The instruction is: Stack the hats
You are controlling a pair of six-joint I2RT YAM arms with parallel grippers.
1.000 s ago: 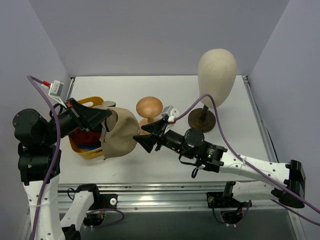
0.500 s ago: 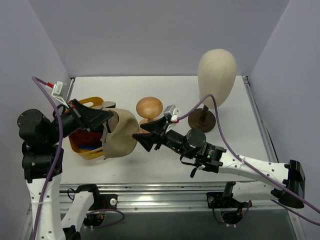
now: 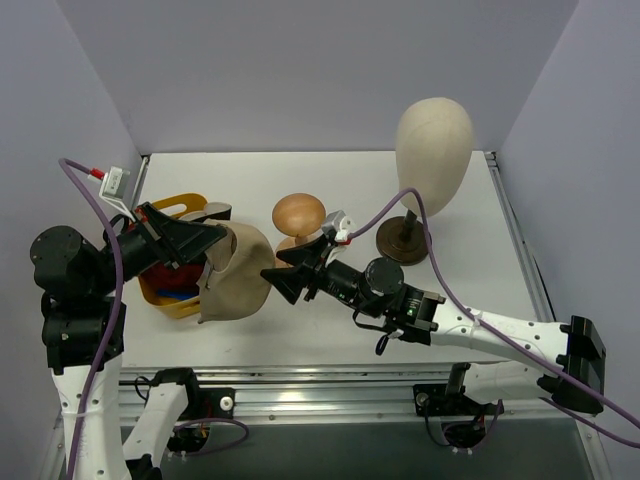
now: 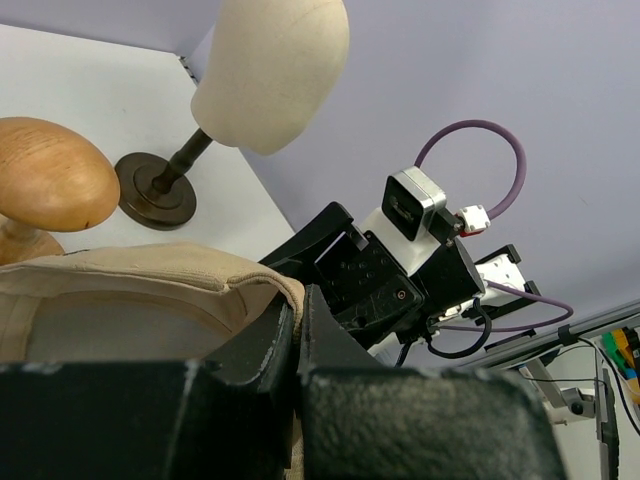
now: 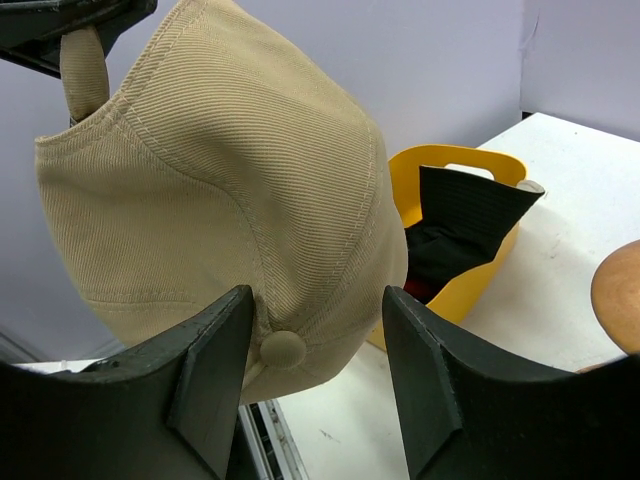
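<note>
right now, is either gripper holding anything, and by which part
The left gripper pinches the tan baseball cap by its rim, near the back strap. The right gripper is open at the cap's crown, holding nothing.

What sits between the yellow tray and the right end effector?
The tan cap, gripped by the left end effector, hangs between the yellow tray and the open right end effector, as the top view shows.
</note>
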